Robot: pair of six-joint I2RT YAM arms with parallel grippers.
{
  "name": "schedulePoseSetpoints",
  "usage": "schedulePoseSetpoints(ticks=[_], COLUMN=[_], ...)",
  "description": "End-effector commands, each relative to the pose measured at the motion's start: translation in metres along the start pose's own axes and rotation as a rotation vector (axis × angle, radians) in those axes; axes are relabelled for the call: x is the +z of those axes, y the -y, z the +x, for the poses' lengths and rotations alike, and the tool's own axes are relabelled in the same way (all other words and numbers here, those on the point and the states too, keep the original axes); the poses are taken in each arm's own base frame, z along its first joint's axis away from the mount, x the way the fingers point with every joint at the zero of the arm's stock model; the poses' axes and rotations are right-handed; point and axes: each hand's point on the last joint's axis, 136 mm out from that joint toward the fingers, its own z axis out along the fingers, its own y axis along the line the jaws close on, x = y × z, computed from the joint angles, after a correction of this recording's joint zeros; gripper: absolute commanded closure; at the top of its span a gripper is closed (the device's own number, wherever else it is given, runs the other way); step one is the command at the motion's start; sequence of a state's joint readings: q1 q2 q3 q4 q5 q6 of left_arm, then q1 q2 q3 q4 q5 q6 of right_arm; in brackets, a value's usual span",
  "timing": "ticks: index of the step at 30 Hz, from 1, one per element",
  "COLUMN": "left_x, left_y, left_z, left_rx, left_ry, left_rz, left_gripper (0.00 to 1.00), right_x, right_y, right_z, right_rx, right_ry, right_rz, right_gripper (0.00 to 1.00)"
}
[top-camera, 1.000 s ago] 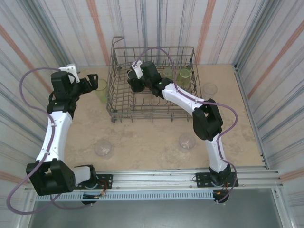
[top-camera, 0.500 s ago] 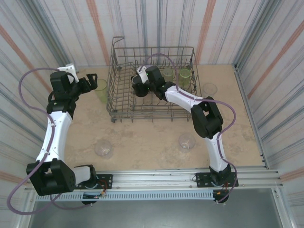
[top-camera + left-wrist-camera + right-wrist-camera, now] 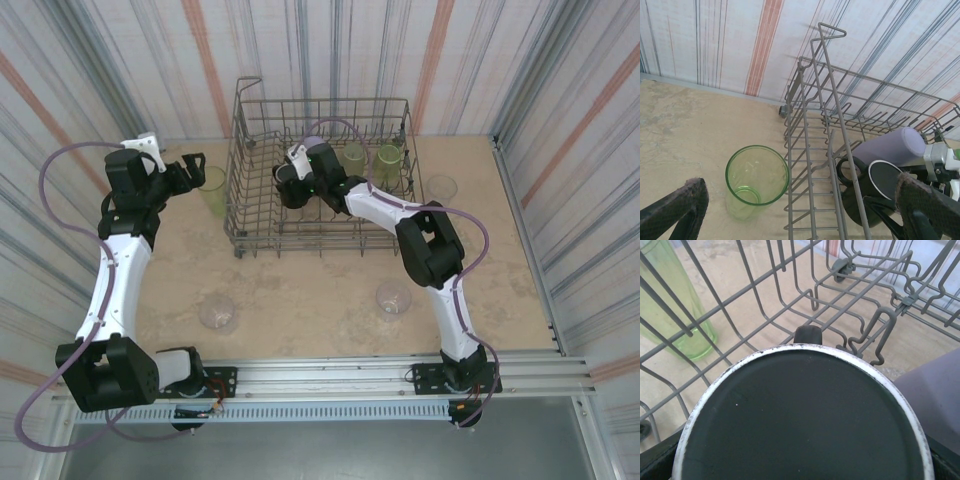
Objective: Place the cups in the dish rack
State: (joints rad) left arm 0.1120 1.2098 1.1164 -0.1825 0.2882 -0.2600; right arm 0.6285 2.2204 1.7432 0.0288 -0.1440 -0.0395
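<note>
The grey wire dish rack [image 3: 240,200] stands at the back of the table. Inside its left end my right gripper [image 3: 293,186] is shut on an upturned dark green mug [image 3: 805,415] with a white-rimmed base, the fingers mostly hidden behind it. A lavender cup [image 3: 892,146] lies on its side right beside the mug [image 3: 865,192]. Two yellow-green cups [image 3: 352,155] [image 3: 388,160] stand in the rack's far right part. Outside the rack's left wall, a yellow-green cup [image 3: 756,180] stands upright on the table. My left gripper [image 3: 799,182] hangs open above and just short of it, holding nothing.
Three clear cups sit on the table: one right of the rack [image 3: 441,187], one at front right [image 3: 393,298], one at front left [image 3: 218,312]. Striped walls close in the back and sides. The rack's raised loop [image 3: 832,31] rises at its far left corner.
My right gripper has lowered the dark mug and drawn it slightly nearer within the rack's left end. The left arm has barely moved.
</note>
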Motion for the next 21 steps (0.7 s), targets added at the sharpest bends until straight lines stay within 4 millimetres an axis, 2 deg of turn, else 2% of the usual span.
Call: schedulePoseSetpoints(ticks=[1,5,9,15,21], left_x=[-0.005,-0.006,-0.006,-0.006,-0.007], left_y=[0.001,0.001,0.001,0.001,0.001], left_z=[-0.003,-0.004,-0.004,-0.004,-0.005], left_rx=[-0.004,-0.004,-0.003,-0.005,-0.004], left_ry=[0.019,0.023,0.022,0.023,0.026], left_rz=[0.013,0.014,0.016,0.018,0.016], left_gripper=[0.01,0.01,0.01,0.01,0.01], right_x=[-0.001,-0.007,-0.01,-0.013,-0.028], right_y=[0.006,0.004,0.001,-0.005,-0.012], right_z=[-0.015,-0.022,-0.02,-0.019,-0.04], right_rx=[-0.026,-0.027,-0.038,-0.048,-0.043], right_ry=[0.034,0.036,0.017,0.001,0.04], right_rz=[0.007,0.006,0.014,0.012,0.001], right_gripper=[0.24,0.1,0.01,0.01,0.01])
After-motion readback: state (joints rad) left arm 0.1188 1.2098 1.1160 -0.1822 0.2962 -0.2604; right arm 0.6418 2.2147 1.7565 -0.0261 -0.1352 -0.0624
